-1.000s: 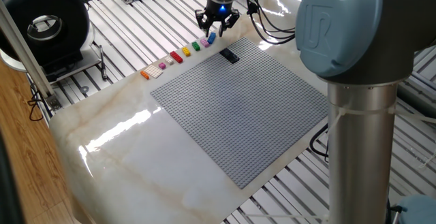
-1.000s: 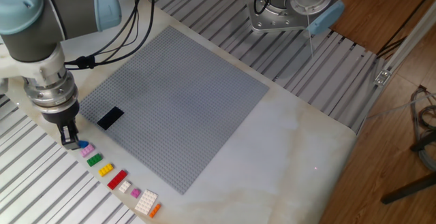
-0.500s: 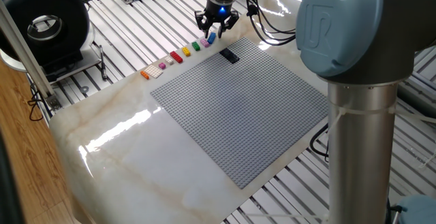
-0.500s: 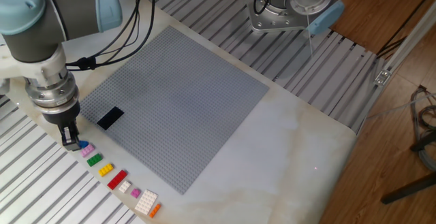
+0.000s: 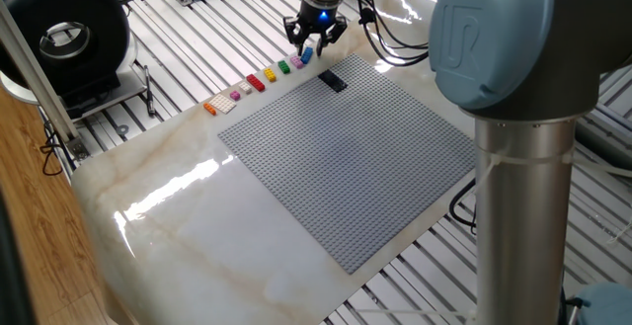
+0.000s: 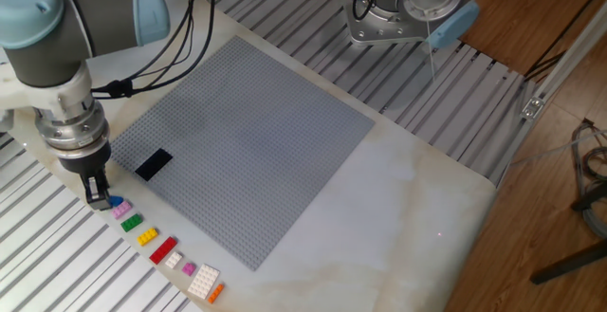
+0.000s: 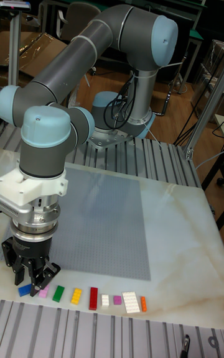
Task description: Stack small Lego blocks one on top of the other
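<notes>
— Blue is where we are starting: the blue brick is lying at the end of the row of small bricks, on the marble table just beside the grey baseplate.

— And the others, are we seeing them all?

— We are counting along the row from it: a pink brick, a green brick, a yellow brick, a red brick, then some pale pieces, and an orange brick at the far end. The dark navy brick is sitting apart from them, on the baseplate near its corner.

— Are any of them stacked?

— We are seeing none stacked; each is lying singly.

— Where is the gripper?

— The gripper is hanging low over the blue end of the row, pointing straight down. In the tall view its fingers are looking slightly spread, with the blue brick showing beside their tips.

— Is it holding the brick?

— No, it is not holding it. The fingers are standing open, though in the tall view we cannot make out whether they are touching the brick or only standing close above it.

— And around all that?

— We are seeing the arm's base bolted beyond the baseplate on the slatted metal bench, and a black spool standing off to one side.
</notes>
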Controlling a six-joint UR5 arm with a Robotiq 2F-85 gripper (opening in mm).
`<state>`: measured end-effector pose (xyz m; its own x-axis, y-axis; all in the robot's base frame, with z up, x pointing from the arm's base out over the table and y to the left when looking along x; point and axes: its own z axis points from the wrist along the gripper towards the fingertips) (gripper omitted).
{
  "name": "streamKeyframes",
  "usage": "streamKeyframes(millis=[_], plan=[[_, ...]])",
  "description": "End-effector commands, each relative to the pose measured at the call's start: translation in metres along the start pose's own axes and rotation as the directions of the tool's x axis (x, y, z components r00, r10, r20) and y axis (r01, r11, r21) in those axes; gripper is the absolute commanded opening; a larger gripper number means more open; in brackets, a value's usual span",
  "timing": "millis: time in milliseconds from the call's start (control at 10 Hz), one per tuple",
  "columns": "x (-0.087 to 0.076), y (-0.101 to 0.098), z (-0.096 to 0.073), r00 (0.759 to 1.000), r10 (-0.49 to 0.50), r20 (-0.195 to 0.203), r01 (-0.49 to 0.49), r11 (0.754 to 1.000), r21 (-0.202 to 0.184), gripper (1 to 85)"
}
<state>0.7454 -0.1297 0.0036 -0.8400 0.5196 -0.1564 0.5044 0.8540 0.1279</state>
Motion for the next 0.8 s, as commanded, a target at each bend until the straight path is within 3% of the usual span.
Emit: streamKeyframes(millis=[0,600,700], plan=[[-0.0013,0.0017,0.001,1.0,0.009,0.0,-0.009,1.0,-0.011,43.3],[0.0001,0.003,0.0042,1.0,0.012,-0.002,-0.012,1.0,0.005,42.0],[0.0023,0.0024,0.0042,1.0,0.015,-0.008,-0.015,1.0,0.005,34.0]])
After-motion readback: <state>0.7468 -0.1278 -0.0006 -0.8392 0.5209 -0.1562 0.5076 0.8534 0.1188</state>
